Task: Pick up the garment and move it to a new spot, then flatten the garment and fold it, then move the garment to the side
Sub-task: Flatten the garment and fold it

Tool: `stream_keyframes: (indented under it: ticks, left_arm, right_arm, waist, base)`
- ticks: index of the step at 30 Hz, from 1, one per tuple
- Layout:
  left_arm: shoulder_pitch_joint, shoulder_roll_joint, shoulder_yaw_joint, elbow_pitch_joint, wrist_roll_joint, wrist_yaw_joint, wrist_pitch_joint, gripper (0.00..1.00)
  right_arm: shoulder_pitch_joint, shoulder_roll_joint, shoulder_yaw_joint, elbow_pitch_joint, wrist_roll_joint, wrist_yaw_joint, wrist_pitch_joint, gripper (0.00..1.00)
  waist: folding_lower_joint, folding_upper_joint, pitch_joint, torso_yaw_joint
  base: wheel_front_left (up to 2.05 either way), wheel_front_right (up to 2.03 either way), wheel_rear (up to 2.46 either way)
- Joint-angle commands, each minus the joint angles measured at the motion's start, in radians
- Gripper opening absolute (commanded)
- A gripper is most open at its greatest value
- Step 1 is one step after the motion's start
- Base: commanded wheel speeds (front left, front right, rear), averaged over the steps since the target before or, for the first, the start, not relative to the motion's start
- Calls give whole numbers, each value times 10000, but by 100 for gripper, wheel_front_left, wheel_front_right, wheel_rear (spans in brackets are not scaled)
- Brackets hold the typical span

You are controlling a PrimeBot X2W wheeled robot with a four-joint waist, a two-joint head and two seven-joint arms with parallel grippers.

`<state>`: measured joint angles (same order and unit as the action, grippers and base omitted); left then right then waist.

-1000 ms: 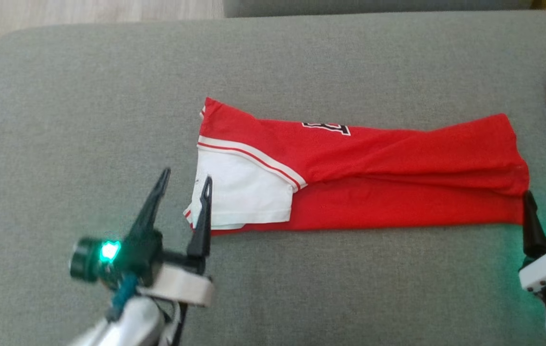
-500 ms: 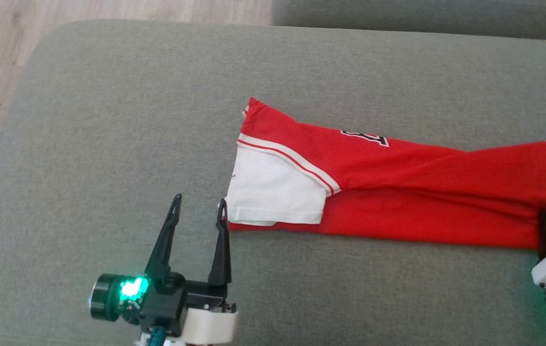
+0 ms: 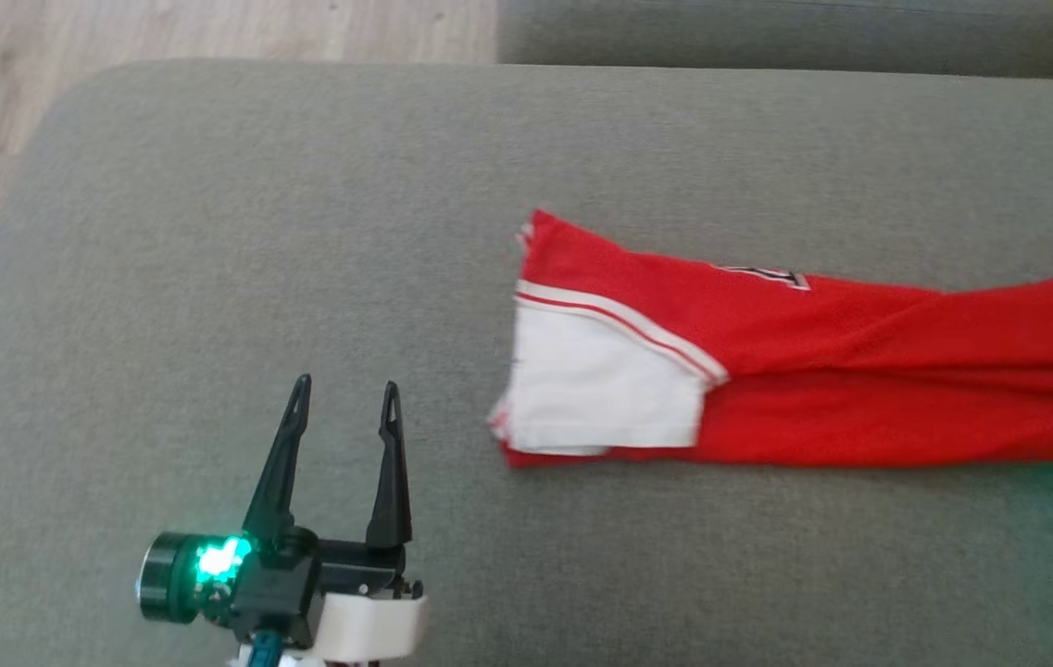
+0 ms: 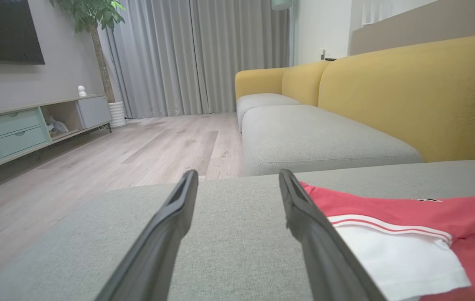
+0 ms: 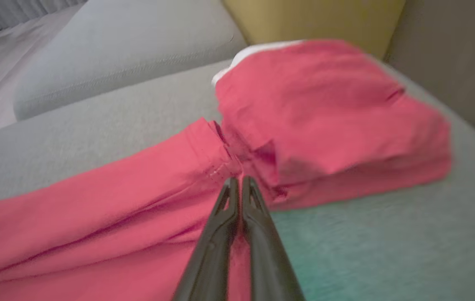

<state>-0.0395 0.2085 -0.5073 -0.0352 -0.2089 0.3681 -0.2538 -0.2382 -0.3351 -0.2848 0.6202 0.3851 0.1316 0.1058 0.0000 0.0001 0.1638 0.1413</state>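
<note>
Across a wide grey woven seat cushion (image 3: 304, 232), a red garment (image 3: 859, 371) of thin sports fabric lies folded lengthwise into a long band. It runs from the middle of the cushion out past the right edge of the head view. Its left end shows a white panel (image 3: 600, 389) bordered by a white and red stripe. On the far edge of the band sits a sliver of black and white print (image 3: 767, 275). The fold cuts it off, and too little shows for it to be read.

Near and to the left, the left pincer (image 3: 346, 384) sits low over the cushion with its two dark fingers spread apart and bare grey fabric showing between them. It is clear of the garment's left end, with a gap of cushion between. A green lamp (image 3: 216, 560) glows on its wrist.

The right wrist view is blurred. In it, the right pincer (image 5: 240, 180) has its fingers pressed together, clamped on the stitched hem at the garment's right end, where the cloth puckers. Just beyond the tips, further right, lies a second folded pile of red cloth (image 5: 325, 113) with a white edge. Whether the two pieces touch cannot be told.

Beyond the cushion, the left wrist view shows another grey seat (image 4: 316, 138) with a yellow sofa back (image 4: 408, 92). A pale wooden floor (image 4: 116, 159) and long grey curtains (image 4: 195, 54) lie further off.
</note>
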Motion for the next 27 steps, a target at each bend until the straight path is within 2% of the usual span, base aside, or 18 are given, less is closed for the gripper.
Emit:
stream_keyframes:
  ticks: [1,4,8,13,16,22,26,27]
  left_arm:
    - [-127,-28,469,-261,124,-51,-79,100]
    - [-21,-123,708,-223,258,-247,-79,100]
    - [61,-270,931,-137,395,-546,-79,100]
    - [89,-499,1083,16,554,-898,-80,100]
    - [95,-602,1134,107,644,-1127,-80,100]
    - [71,-824,1283,253,794,-1443,-80,100]
    - [69,-997,1328,331,859,-1629,-80,100]
    - [69,-1068,1349,378,877,-1735,-80,100]
  right_arm:
    - [-147,-491,58,-498,-64,-9,-85,0]
    - [-279,-671,102,-1422,-24,-9,69,0]
    - [-447,-532,583,-3344,147,-9,408,0]
    - [-586,19,1804,-5750,-4,-9,1106,0]
    - [-757,422,2750,-6605,-50,-9,1482,0]
    - [-1070,1373,4715,-6793,19,-9,1873,0]
    - [-1132,1971,5689,-6007,-43,-9,1832,0]
    - [-1189,2184,6186,-5439,-187,-9,1694,0]
  waist:
    - [0,-1,-51,-152]
    - [0,-1,-114,-374]
    - [0,-1,-211,-549]
    - [0,-1,-299,-527]
    - [0,-1,-321,-363]
    - [0,-1,-371,176]
    - [0,-1,-376,621]
    - [0,-1,-372,827]
  base:
    - [0,0,0]
    - [0,0,0]
    - [0,0,0]
    - [0,0,0]
    - [0,0,0]
    - [0,0,0]
    - [0,0,0]
    - [0,0,0]
